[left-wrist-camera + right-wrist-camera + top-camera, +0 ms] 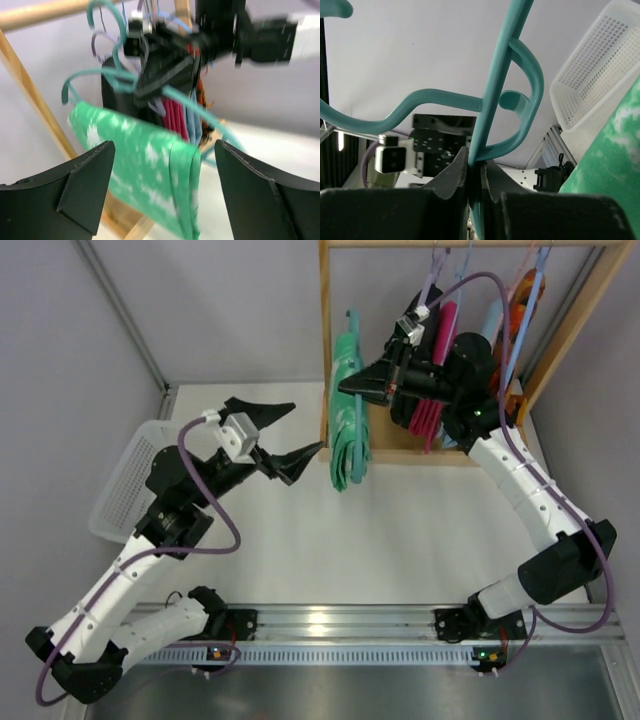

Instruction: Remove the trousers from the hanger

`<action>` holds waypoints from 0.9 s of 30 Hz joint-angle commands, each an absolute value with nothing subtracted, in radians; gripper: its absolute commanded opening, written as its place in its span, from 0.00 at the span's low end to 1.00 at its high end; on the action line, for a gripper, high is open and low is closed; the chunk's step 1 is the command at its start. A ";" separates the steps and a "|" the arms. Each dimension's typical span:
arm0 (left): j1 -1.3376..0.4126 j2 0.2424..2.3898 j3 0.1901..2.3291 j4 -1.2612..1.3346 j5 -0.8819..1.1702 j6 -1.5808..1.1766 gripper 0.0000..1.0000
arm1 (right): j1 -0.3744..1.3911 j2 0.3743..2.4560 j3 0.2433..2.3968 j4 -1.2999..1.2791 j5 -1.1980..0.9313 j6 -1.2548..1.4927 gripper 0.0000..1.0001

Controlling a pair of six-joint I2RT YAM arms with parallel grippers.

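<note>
The mint-green patterned trousers (pixel 349 430) hang folded over a teal hanger (pixel 352 360), off the rail and in front of the wooden rack (pixel 325 350). My right gripper (pixel 352 388) is shut on the teal hanger (pixel 492 95) and holds it up. My left gripper (pixel 282 436) is open and empty, just left of the trousers; in the left wrist view the green trousers (pixel 145 165) hang between and beyond its fingers (pixel 85 180). Black, magenta pink (pixel 440 350), light blue and orange trousers (pixel 525 300) hang on the rack behind my right arm.
A white mesh basket (pixel 125 485) lies on the table at the left, also seen in the right wrist view (pixel 595 85). The wooden rack's post and base stand at the back centre. Grey walls close in on both sides.
</note>
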State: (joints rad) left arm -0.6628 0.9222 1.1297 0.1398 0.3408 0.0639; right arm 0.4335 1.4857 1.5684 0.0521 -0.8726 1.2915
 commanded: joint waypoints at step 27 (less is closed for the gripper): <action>-0.755 1.109 0.989 0.311 0.210 0.178 0.96 | 0.408 1.324 1.574 0.156 -0.847 1.387 0.00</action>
State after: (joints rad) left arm -0.7498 1.1072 0.9390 0.2077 0.2790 0.2016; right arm 0.4202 1.4067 1.5444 0.0120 -0.8505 1.3926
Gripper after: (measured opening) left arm 0.965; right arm 0.068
